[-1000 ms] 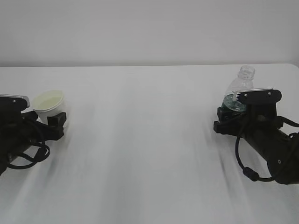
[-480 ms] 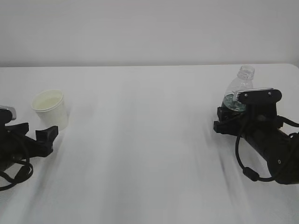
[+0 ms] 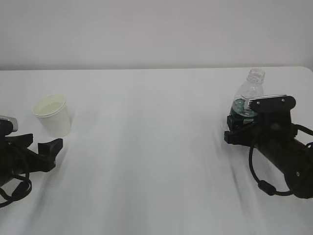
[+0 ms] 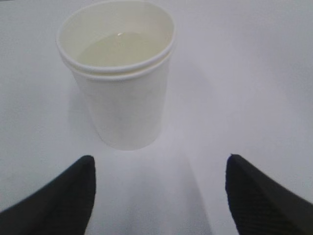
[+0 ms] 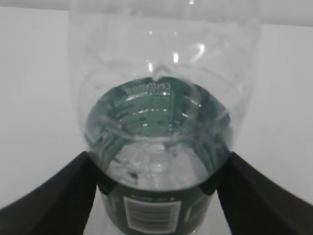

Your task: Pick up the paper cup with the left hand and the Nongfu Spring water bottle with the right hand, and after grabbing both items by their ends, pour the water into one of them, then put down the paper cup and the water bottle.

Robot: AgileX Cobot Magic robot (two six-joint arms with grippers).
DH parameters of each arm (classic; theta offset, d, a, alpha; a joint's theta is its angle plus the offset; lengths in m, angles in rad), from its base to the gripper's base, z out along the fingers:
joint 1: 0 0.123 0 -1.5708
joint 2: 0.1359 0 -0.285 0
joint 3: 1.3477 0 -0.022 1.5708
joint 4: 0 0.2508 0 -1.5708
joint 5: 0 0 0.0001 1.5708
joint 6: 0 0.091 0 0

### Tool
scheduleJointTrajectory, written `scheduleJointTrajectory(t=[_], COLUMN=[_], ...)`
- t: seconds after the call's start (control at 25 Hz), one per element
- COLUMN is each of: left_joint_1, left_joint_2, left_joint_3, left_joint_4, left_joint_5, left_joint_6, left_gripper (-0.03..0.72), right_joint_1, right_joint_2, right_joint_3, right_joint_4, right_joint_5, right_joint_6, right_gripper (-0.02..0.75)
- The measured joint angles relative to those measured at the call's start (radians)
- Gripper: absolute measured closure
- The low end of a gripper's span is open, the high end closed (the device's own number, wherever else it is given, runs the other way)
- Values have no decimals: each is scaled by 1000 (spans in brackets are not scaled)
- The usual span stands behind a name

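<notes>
White paper cup (image 3: pixel 52 115) upright at left of frame, water (image 4: pixel 120 49) inside; left hand (image 3: pixel 30 152) just below it, spread wide, empty, seemingly released. Bottle (image 3: pixel 248 97) upright at right, between the right hand's (image 3: pixel 243 126) jaws; grip or mere straddle, cannot tell.

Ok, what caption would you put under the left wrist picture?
Paper cup holding water stands free on the table, ahead of open jaws.

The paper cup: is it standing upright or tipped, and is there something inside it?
Upright. The paper cup stands on its base on the white table, rim level, with pale liquid inside, about half full.
</notes>
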Motion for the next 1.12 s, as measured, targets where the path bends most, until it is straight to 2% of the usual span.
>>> scheduleJointTrajectory(t=[0.6, 1.12], left_joint_1=[0, 0], left_joint_2=[-59, -270], left_joint_3=[38, 155], left_joint_4=[19, 19], left_joint_5=[0, 0], left_joint_6=[0, 0], left_gripper=[96, 99], right_joint_1=[0, 0], right_joint_2=[-163, -277], right_joint_3=[220, 270], right_joint_4=[-4, -50], right_joint_5=[-22, 13], right_joint_6=[44, 37], right_gripper=[158, 158])
